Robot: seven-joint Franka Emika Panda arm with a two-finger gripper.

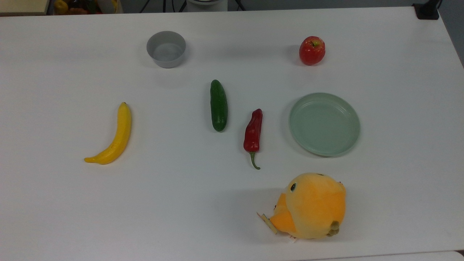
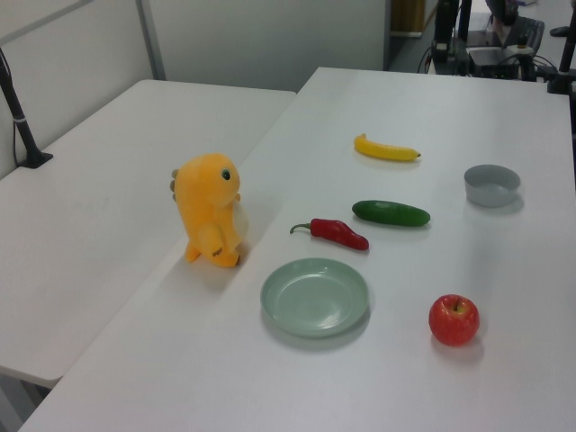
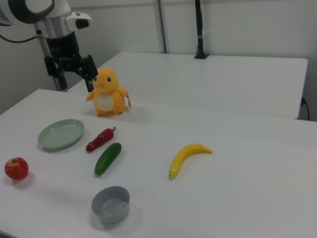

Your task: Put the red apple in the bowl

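Presently, stage: nothing is held; by judgement the reach for the apple has not yet begun.
Gripper (image 3: 72, 74): seen in the right view raised high above the table, with the fingers spread apart and nothing between them.
Apple (image 1: 312, 50): set upright on the table (image 1: 181, 203), stem dimple up, untouched; also seen at (image 2: 454, 319) and (image 3: 16, 168).
Apple from the plate (image 1: 324, 124): just past the rim on the top view's upper side, apart from it.
Gripper from the plate: in the right view it is seen high up and nearer the camera than the plate (image 3: 61, 133) and the plush toy (image 3: 106, 92); the apple lies on the plate's near side.
Deciding relation: the apple is judged to lie below the gripper and toward the right view's lower left, so a move toward the left view's camera and then down is called for.
Long axis: none to speak of, as the apple is round; any finger angle should serve.
Bowl (image 1: 166, 48) from the plate: well apart, toward the top view's upper left, past the cucumber (image 1: 219, 105) and chili (image 1: 253, 131); empty.
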